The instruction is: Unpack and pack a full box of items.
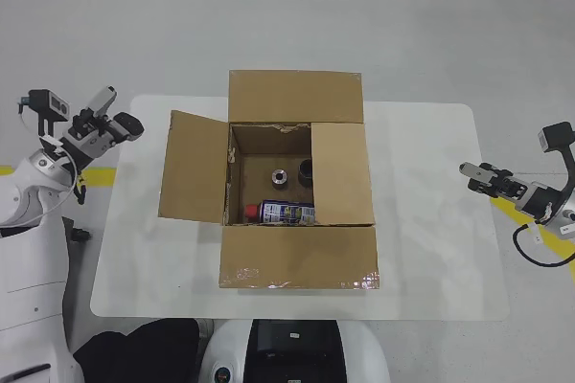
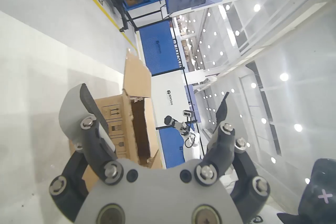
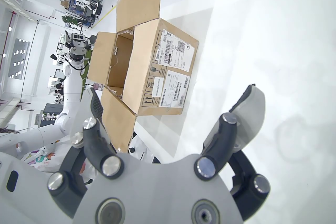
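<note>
Left gripper [image 2: 155, 92]: wide open, empty, at the left edge of the counter [image 1: 441, 249].
Cardboard box [image 1: 297, 260]: mid-counter, flaps open, white barcode labels [image 3: 174, 57] on its side. It holds a spray can [image 1: 280, 212], a metal ring [image 1: 279, 175] and a dark cylinder [image 1: 307, 172].
Right gripper [image 3: 172, 91]: wide open, empty, at the right edge.

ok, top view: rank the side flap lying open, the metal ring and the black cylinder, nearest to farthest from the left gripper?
1. Open side flap, spread flat toward the left gripper.
2. Metal ring, inside the box, on its floor.
3. Black cylinder, just past the ring, on the side away from that gripper.
</note>
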Tool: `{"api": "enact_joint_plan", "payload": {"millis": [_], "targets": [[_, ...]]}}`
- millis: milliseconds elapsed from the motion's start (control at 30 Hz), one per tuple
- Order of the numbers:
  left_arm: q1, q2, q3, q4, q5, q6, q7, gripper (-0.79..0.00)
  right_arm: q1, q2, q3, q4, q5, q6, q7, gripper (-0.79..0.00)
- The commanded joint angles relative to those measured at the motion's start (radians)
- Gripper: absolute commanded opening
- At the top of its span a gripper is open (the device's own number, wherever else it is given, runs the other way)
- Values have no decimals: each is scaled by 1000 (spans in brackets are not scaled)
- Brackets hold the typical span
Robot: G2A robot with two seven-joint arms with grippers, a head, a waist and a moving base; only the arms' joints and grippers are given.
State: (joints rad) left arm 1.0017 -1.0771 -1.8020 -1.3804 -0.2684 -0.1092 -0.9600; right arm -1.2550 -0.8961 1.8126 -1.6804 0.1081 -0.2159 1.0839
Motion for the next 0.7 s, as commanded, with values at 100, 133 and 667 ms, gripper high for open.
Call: {"api": "enact_joint_plan", "payload": {"millis": [100,133,667], "targets": [[5,-3,75,9,43,-41,12,0,0,0,0,0,0,0,0,0],[4,-4,94,12,42,-43,9,0,0,0,0,0,0,0,0,0],[-67,-16,253,-24,-101,-64,-80,0,0,0,0,0,0,0,0,0]]}}
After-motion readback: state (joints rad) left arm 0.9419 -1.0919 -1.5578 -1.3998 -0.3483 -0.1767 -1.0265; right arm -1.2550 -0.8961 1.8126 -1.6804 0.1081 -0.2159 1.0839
